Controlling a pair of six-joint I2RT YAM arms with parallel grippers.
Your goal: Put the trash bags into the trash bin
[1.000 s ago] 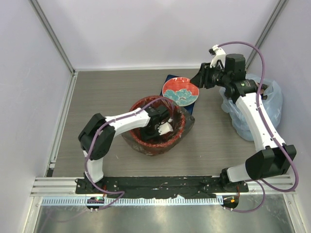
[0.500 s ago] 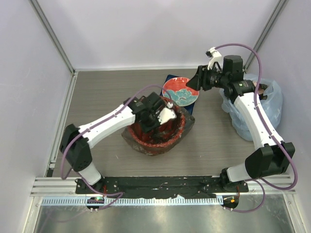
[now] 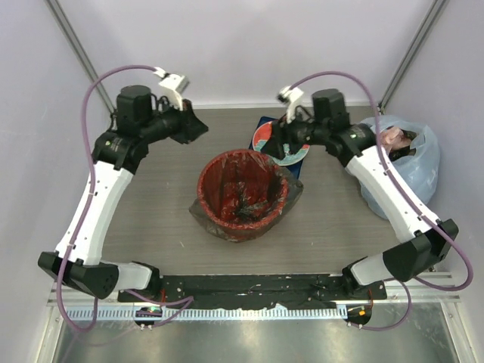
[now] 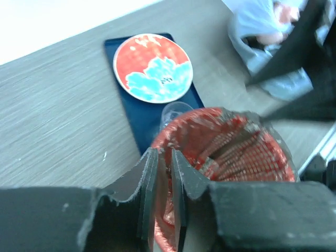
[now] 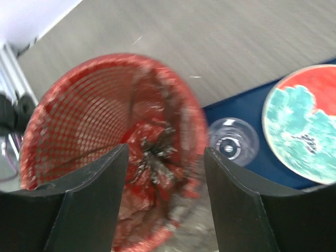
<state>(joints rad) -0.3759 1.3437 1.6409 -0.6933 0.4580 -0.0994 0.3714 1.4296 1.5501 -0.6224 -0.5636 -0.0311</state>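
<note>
The red mesh trash bin (image 3: 201, 186) stands upright at the table's middle. The dark translucent trash bag (image 3: 243, 206) lines its inside, and its edge drapes over the rim and down the outside (image 3: 294, 192). My left gripper (image 3: 198, 130) is raised at the back left, well clear of the bin, shut with nothing between its fingers (image 4: 164, 157). My right gripper (image 3: 274, 142) hovers open and empty above the bin's far right side. In the right wrist view it (image 5: 165, 149) looks down at the bin (image 5: 68, 105) and the crumpled bag (image 5: 152, 152).
A red and teal plate (image 3: 281, 141) lies on a dark blue mat (image 3: 265, 122) behind the bin. A clear cup (image 5: 233, 142) sits on the mat next to the bin. A pale blue bag (image 3: 412, 166) with pinkish contents sits at the right wall.
My left gripper has come up out of the bin and swung to the back left. My right gripper has moved left, over the plate towards the bin.
</note>
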